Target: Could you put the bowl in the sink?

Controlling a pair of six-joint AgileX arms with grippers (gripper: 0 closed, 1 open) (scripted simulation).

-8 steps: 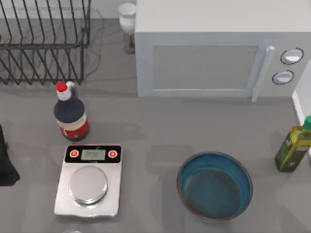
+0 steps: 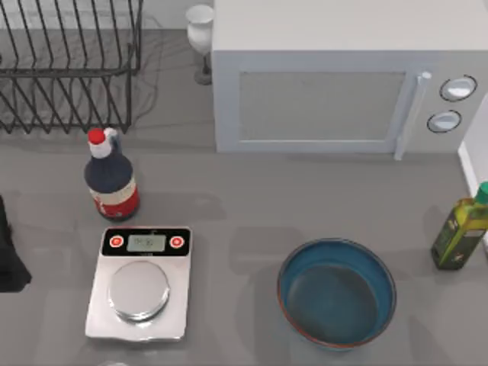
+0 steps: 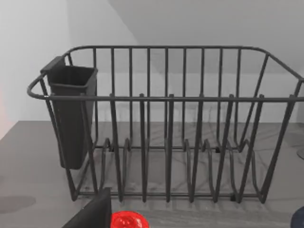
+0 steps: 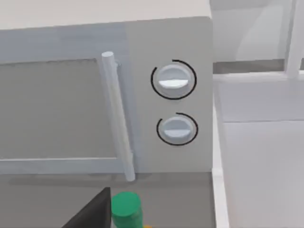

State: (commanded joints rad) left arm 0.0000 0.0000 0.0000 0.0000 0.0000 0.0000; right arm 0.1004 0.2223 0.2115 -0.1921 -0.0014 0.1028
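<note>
The bowl (image 2: 337, 293), wide and teal-blue with a reddish-brown rim, stands upright on the grey table at the front right, with nothing in it. No gripper touches it. My left arm (image 2: 9, 255) is a dark shape parked at the table's left edge, well left of the scale. A dark piece of my left gripper (image 3: 90, 213) juts into the left wrist view, and one of my right gripper (image 4: 92, 211) into the right wrist view. A white ledge (image 2: 474, 164) borders the table's right side; I cannot tell whether it is the sink.
A kitchen scale (image 2: 139, 284) sits front left, with a dark sauce bottle (image 2: 110, 179) behind it. The black dish rack (image 2: 69, 69) fills the back left. A microwave (image 2: 343, 84) stands at the back, a white goblet (image 2: 200, 34) beside it. A green-capped oil bottle (image 2: 460, 232) is right of the bowl.
</note>
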